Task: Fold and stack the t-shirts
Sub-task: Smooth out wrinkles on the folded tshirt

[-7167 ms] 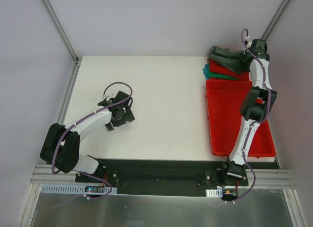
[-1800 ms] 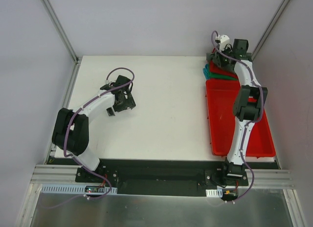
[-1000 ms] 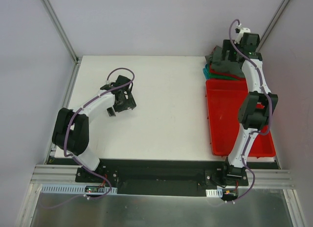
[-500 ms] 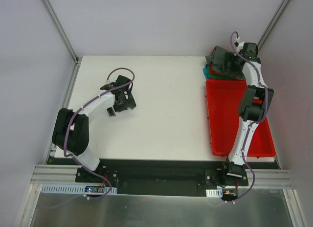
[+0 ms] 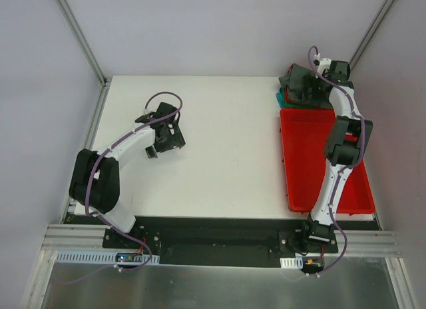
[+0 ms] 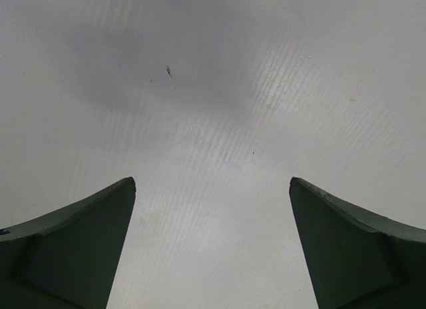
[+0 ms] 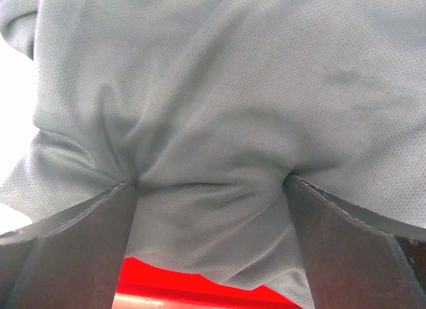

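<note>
Spread wide, the right fingers [image 7: 66, 242] press down either side of a bunched ridge of the dark charcoal-grey mesh cloth t-shirt [image 7: 233, 89], pinching nothing yet. Closing on so thick a bunch may catch several layers, so the shirt lifts as a clump that is hard to spread. Just beneath shows a red patch [image 7: 173, 279]; it is the plastic tray. A deep pinch could drag the teal-green folded cloth t-shirt [image 5: 280, 98] just beside them, undoing its folds. Closer to me, the rigid red plastic tray [image 5: 313, 169] could snag trailing cloth. Well apart, the left fingers [image 6: 66, 249] hang spread over the white tabletop [image 6: 213, 89].
</note>
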Robot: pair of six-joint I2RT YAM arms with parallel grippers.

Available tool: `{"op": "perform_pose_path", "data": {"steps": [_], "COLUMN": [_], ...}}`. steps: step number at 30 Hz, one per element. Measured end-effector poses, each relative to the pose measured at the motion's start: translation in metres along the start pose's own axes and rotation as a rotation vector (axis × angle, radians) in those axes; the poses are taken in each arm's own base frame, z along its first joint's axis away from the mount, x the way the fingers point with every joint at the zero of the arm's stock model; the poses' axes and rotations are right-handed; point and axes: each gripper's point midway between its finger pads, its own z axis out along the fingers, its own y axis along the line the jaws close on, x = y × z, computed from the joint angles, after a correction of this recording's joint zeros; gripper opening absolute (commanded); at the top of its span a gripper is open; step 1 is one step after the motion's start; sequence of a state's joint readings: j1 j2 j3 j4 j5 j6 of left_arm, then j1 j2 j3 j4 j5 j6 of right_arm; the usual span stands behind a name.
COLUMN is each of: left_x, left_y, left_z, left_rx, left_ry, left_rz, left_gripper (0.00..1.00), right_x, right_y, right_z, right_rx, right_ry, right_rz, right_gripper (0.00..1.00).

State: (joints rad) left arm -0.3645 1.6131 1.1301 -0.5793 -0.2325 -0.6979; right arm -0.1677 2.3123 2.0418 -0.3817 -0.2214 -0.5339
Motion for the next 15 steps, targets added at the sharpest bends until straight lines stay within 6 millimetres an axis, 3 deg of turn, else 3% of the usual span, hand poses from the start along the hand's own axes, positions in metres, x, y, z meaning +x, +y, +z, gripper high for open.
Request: {"op": "perform_pose_path", "data": {"steps": [4, 7, 10, 11, 13, 15], "left_x": [-0.004, -0.01, -0.016, -0.016, -0.013, -0.006], "left_y": [-0.002, -0.002, 0.001, 0.004, 0.012, 0.022], "left_z": [-0.015, -0.036, -0.063, -0.075, -0.094, -0.113], "left_rx": [0.046, 0.091, 0.156, 0.186, 0.233, 0.287], "left_ry": [-0.025, -0.074, -0.14, -0.17, -0.217, -0.263], "left_rz": [-0.009, -0.019, -0.039, -0.048, -0.063, -0.077], "left_gripper": [0.99, 0.99, 0.99, 0.99, 0.99, 0.99], "right_x": [-0.013, -0.039, -0.06, -0.063, -0.056, -0.034], "right_y": [0.0, -0.005, -0.003, 0.002, 0.015, 0.036], "right_z": [-0.018, -0.056, -0.13, -0.167, -0.228, -0.286], "right_rx": [0.013, 0.072, 0.158, 0.187, 0.22, 0.232], "right_ry": [-0.016, -0.063, -0.144, -0.186, -0.247, -0.314], "right_rz": [-0.002, 0.025, 0.085, 0.115, 0.169, 0.225], "right_gripper": [0.96, 0.96, 0.96, 0.96, 0.96, 0.96]}}
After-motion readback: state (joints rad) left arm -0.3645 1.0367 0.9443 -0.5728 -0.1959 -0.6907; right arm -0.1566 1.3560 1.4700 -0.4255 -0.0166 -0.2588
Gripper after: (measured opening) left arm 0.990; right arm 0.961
